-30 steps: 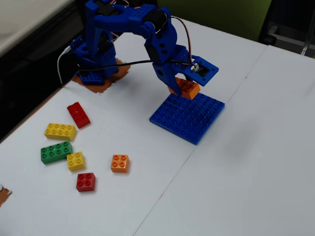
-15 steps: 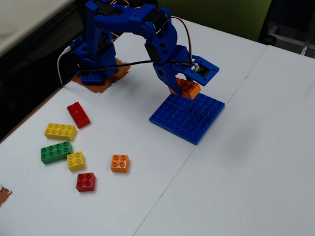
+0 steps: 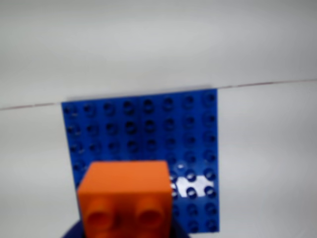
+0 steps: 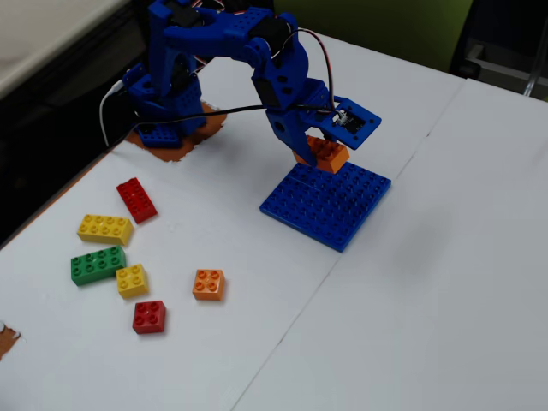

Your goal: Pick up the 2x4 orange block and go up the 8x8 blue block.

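While clamped in the gripper (image 4: 318,152), the 2x4 orange block (image 4: 324,154) hangs over the rear edge of the 8x8 blue block (image 4: 330,205).
Fingers are closed on its sides; in the wrist view its end face (image 3: 124,198) juts over the baseplate's studs (image 3: 148,129). Likely light, rigid, smooth plastic, best pinched across the flat long walls; spare bricks (image 4: 116,253) lie well apart.

Your fixed view looks down obliquely across the tabletop (image 4: 411,300); your wrist view looks closely downward. Both show the blue baseplate (image 4: 330,205).
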